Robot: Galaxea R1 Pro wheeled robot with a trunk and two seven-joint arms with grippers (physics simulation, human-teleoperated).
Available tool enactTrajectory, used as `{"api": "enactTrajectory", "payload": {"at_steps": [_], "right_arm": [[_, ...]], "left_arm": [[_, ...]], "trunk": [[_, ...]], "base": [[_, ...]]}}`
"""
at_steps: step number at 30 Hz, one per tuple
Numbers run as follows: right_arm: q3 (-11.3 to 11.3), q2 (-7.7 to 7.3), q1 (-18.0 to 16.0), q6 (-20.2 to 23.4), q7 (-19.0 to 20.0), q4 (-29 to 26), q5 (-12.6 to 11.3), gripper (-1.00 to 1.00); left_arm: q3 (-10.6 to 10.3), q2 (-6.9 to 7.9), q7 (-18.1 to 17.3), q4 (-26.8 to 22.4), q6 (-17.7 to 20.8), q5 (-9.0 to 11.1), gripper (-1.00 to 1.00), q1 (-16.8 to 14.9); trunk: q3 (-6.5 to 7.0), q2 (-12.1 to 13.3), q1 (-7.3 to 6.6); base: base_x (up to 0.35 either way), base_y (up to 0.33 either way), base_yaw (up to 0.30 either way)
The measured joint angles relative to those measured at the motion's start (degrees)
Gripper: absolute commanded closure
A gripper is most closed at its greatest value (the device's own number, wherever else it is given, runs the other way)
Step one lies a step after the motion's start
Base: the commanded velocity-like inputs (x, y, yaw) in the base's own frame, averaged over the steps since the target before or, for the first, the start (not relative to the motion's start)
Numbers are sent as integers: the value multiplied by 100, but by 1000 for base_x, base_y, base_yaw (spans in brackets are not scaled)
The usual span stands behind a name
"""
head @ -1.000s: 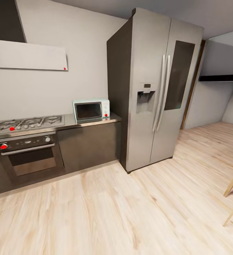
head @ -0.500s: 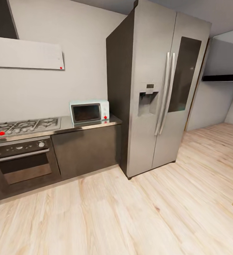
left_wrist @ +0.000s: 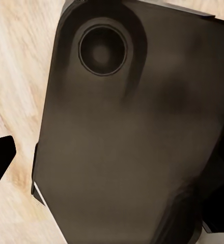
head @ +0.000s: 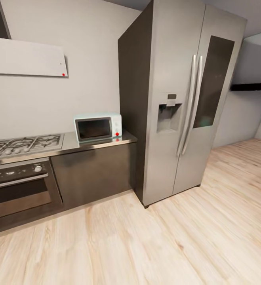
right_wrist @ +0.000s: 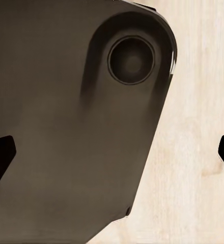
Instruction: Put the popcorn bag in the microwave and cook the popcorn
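Head view has swung right and nearer, the mint-blue glass-doored microwave point(head: 98, 127) sliding left on the grey bench point(head: 73, 143), so the approach continues; whether either arm's fingers are apart or together I cannot tell.

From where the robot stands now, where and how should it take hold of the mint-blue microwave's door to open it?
Likely at the right edge of the black-framed dark glass door of the pale mint-blue microwave, beside the white knob panel, coming straight in from the front. The box sits at the grey countertop end, its right side near the tall steel fridge. No handle or hinge is discernible, so this is a guess.
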Motion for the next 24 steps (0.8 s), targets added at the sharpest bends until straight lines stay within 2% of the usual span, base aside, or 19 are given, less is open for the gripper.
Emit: {"api": "enactTrajectory", "payload": {"at_steps": [5, 24], "right_arm": [[-22, 2, 0, -10, 1, 0, -20, -100], [15, -27, 0, -28, 3, 0, 22, -100]], "left_arm": [[0, 0, 0, 1, 2, 0, -100, 1], [5, 0, 0, 1, -3, -4, -100, 0]], "trunk": [[0, 0, 0], [0, 0, 0]], "base": [[323, -21, 0], [323, -101, 0]]}}
